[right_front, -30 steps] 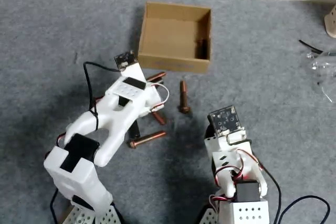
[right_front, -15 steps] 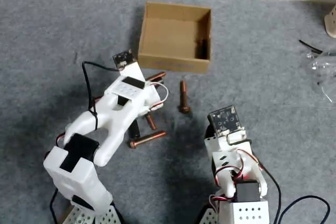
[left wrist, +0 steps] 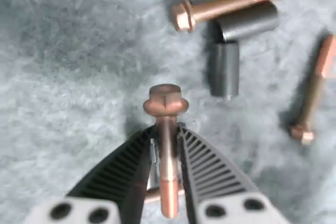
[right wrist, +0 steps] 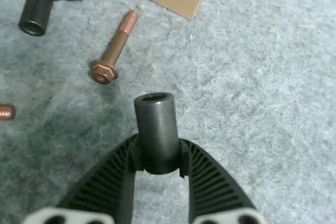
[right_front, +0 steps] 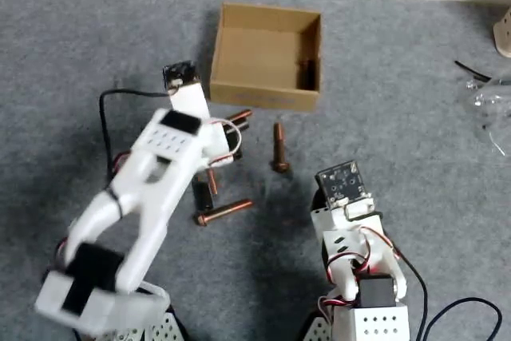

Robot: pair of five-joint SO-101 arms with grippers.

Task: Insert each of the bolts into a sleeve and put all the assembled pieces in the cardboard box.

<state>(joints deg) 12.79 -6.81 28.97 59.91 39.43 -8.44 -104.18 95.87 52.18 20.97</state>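
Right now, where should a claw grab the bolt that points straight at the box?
Probably the middle of its shank, coming straight down from above. That bolt lies flat on the carpet with bare floor on both long sides, so it can be straddled crosswise. Its flanged head, at the end away from the cardboard box, is wider and harder to pinch.
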